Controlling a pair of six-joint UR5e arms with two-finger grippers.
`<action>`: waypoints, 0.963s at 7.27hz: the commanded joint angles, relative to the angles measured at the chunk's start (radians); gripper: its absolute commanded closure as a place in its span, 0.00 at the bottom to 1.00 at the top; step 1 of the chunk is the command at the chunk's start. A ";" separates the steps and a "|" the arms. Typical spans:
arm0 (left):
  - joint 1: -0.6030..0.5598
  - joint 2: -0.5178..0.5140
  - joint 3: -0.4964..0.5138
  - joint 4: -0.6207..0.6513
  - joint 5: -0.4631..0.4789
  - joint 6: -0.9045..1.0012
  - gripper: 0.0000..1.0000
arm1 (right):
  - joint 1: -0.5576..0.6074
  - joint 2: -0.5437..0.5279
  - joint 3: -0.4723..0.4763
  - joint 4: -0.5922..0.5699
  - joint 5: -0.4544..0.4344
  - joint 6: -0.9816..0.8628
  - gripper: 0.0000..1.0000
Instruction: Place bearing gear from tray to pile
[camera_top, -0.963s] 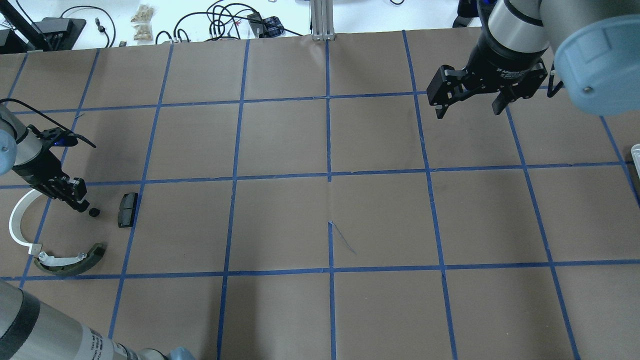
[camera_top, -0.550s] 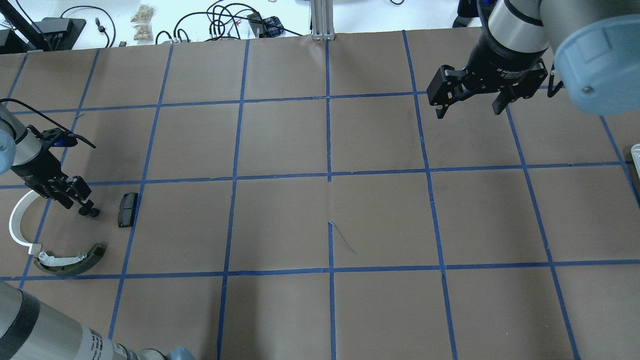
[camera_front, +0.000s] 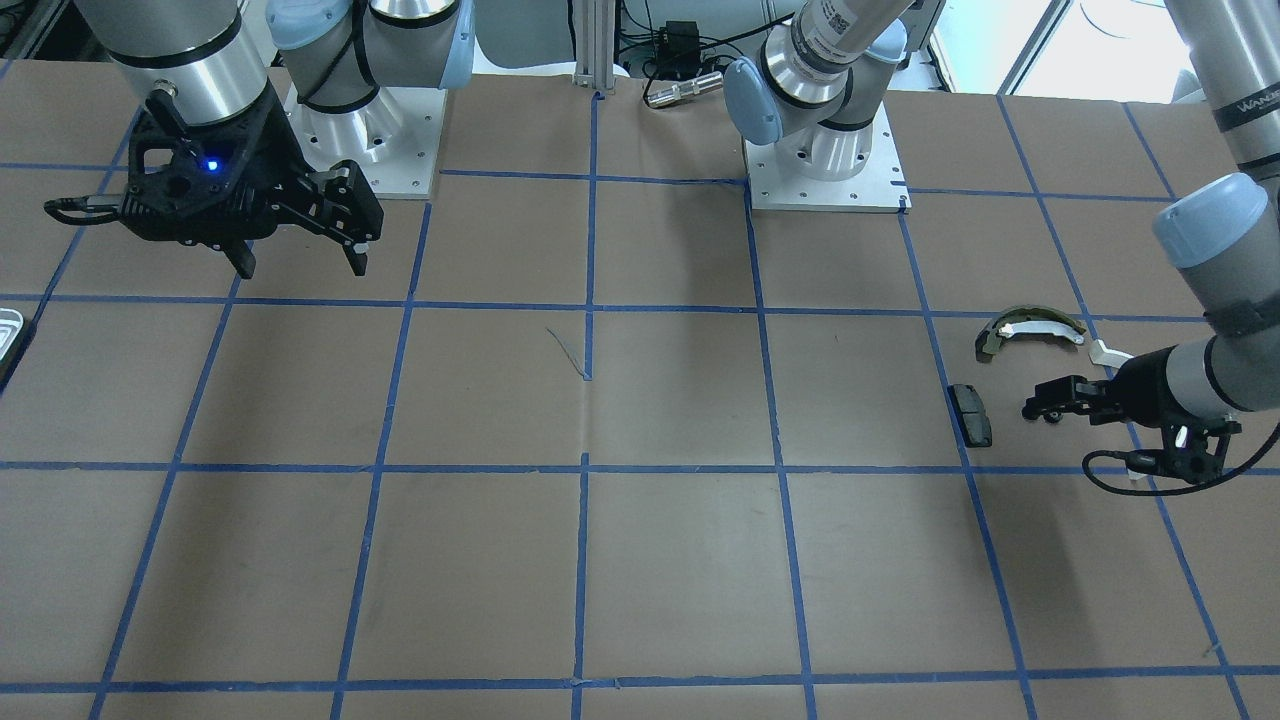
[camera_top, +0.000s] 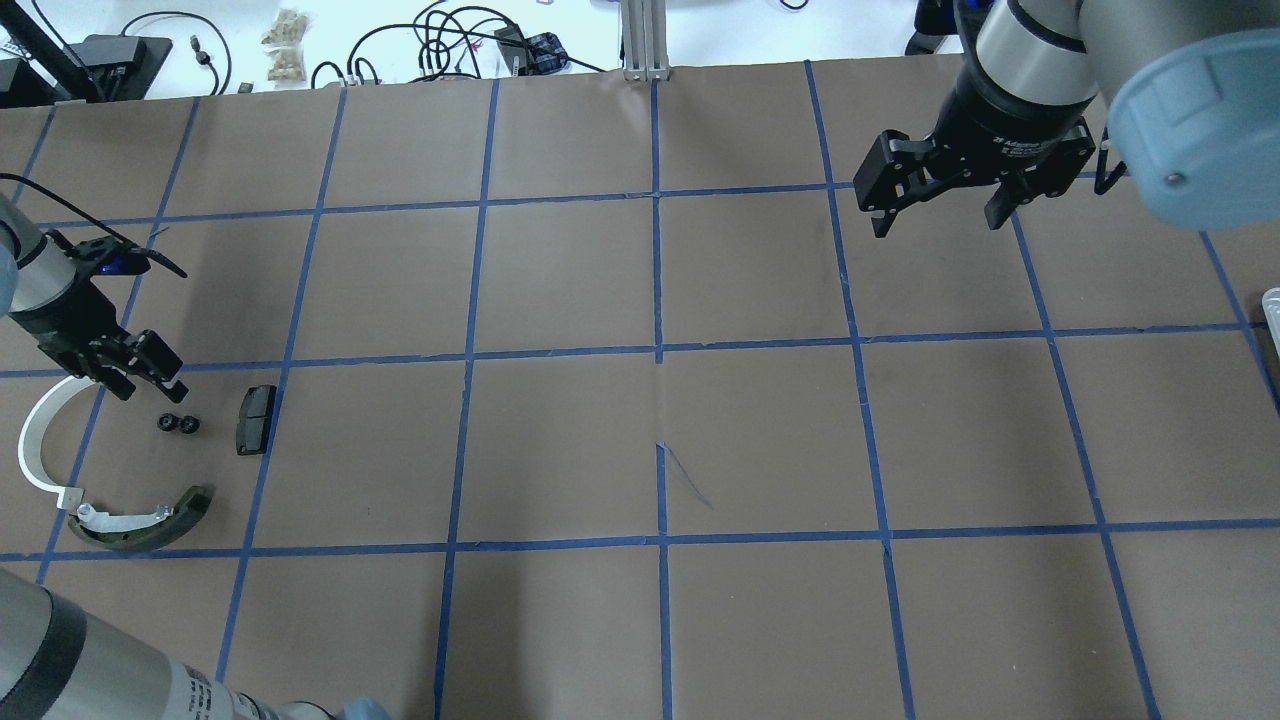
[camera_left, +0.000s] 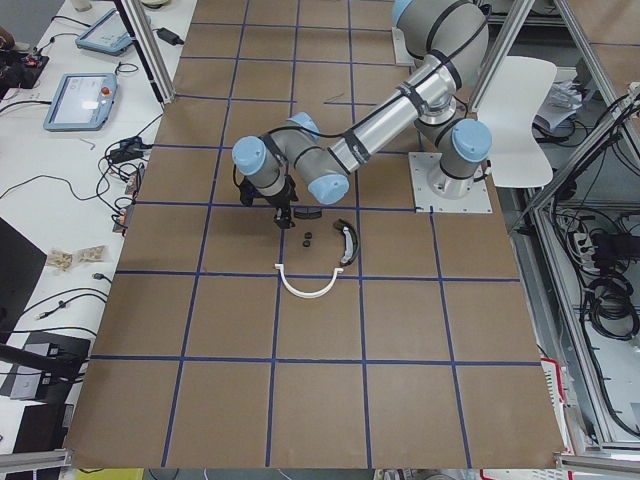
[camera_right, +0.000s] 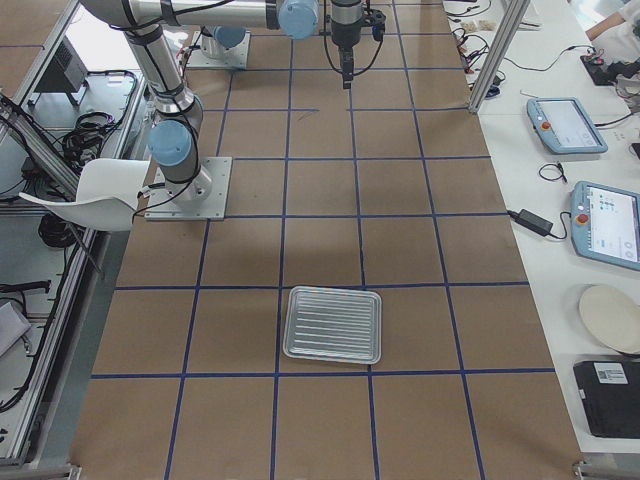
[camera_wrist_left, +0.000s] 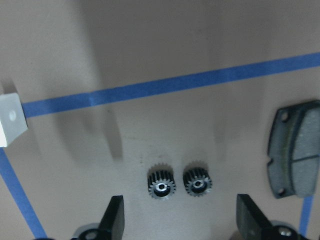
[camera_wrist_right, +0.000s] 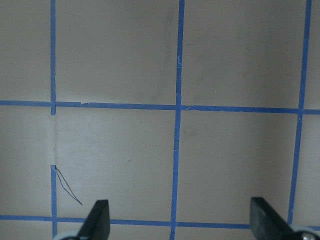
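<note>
Left fingers (camera_wrist_left: 114, 220) hang spread wide and released, gripping nothing, just off the pile. At their 5 o'clock in the overhead view a small black toothed bearing gear (camera_top: 188, 425) lies flat on the brown paper surface with its blue tape grid (camera_top: 560, 450). A twin black gear (camera_top: 166, 423) sits just beside it, a thin gap between them. At the gears' 3 o'clock sits the small black rectangular pad (camera_top: 256, 419), near, with a strip of bare surface between. At 9 o'clock curves the large white semicircular strip (camera_top: 25, 440); at 6 o'clock lies the olive-and-white curved shoe (camera_top: 150, 537), close by the strip's end. Right fingers (camera_wrist_right: 96, 222) are open too, holding nothing, up at the surface's 1 o'clock over bare grid squares. The silvery-grey ridged metal tray (camera_right: 332, 325) lies at the 3 o'clock edge, well apart from both arms. Wide bare squares stretch between them.
</note>
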 joint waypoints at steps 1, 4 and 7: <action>-0.134 0.081 0.021 -0.027 -0.016 -0.156 0.00 | 0.000 0.000 0.000 0.000 0.002 0.001 0.00; -0.374 0.190 0.038 -0.026 -0.015 -0.267 0.00 | 0.000 0.000 0.000 0.000 0.002 -0.001 0.00; -0.505 0.280 0.038 -0.075 -0.131 -0.455 0.00 | 0.001 0.000 0.000 0.000 0.002 0.001 0.00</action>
